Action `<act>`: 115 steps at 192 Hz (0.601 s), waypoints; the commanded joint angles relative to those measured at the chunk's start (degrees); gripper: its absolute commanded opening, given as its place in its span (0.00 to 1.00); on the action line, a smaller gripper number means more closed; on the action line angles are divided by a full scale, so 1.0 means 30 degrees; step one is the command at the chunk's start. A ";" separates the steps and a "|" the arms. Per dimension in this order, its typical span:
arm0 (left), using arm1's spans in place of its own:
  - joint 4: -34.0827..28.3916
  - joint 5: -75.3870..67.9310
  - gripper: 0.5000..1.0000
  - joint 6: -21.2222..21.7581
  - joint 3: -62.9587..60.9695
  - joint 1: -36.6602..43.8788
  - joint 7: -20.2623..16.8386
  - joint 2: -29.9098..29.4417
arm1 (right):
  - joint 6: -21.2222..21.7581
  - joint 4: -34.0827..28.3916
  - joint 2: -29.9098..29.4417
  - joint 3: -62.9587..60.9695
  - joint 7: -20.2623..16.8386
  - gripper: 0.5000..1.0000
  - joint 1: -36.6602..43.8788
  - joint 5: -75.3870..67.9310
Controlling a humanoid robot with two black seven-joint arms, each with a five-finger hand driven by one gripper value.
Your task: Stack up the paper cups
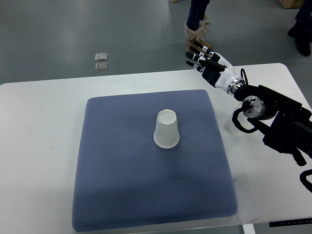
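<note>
A white paper cup (166, 129) stands upside down near the middle of the blue-grey mat (122, 165). My right arm comes in from the right edge. Its hand (199, 56) is held over the table's far edge, up and to the right of the cup and well apart from it. The fingers are stretched out and hold nothing. A second white object (229, 127), possibly another cup, shows on the table just right of the mat, mostly hidden under my right forearm. My left arm does not show.
The mat lies on a white table (39, 146). A person's legs and boots (197, 29) stand on the grey floor just beyond the table's far edge, close to my hand. Another shoe (302, 36) is at the top right. Two small metal plates (101, 62) lie on the floor.
</note>
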State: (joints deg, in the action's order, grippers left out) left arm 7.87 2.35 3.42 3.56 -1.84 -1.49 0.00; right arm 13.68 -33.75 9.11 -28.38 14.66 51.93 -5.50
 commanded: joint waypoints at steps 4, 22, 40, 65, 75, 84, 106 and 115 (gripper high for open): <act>0.0043 0.0006 1.00 -0.0028 0.0014 -0.0001 -0.0001 0.0000 | 0.0040 0.0001 0.0302 0.0347 -0.0111 0.83 0.0269 -0.0013; 0.0013 0.0006 1.00 0.0001 -0.0015 -0.0001 -0.0001 0.0000 | 0.0070 0.0001 0.0507 0.1167 -0.0140 0.83 0.0738 -0.0042; -0.0016 0.0006 1.00 0.0001 -0.0015 -0.0001 -0.0001 0.0000 | 0.0099 -0.0028 0.0887 0.2045 -0.0140 0.83 0.1060 -0.0101; 0.0013 0.0006 1.00 -0.0028 -0.0015 -0.0001 -0.0001 0.0000 | 0.0099 -0.0057 0.1502 0.4124 -0.0169 0.83 0.2143 -0.0101; 0.0013 0.0006 1.00 0.0001 -0.0015 -0.0001 -0.0001 0.0000 | 0.0040 -0.0057 0.1561 0.5269 -0.0169 0.83 0.2789 -0.0160; 0.0013 0.0006 1.00 0.0001 -0.0015 -0.0001 -0.0001 0.0000 | 0.0011 -0.0057 0.1707 0.6731 -0.0169 0.83 0.3637 -0.0247; 0.0013 0.0006 1.00 0.0001 -0.0015 -0.0001 -0.0001 0.0000 | 0.0040 -0.0116 0.2059 0.9924 -0.0199 0.83 0.5453 -0.0452; 0.0043 0.0006 1.00 0.0001 -0.0015 -0.0001 -0.0001 0.0000 | 0.0040 -0.0145 0.2118 1.1330 -0.0199 0.83 0.6156 -0.0482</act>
State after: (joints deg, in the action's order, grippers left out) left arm 7.91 2.38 3.40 3.51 -1.85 -1.49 0.00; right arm 13.78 -34.05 14.81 -3.55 14.10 65.50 -6.65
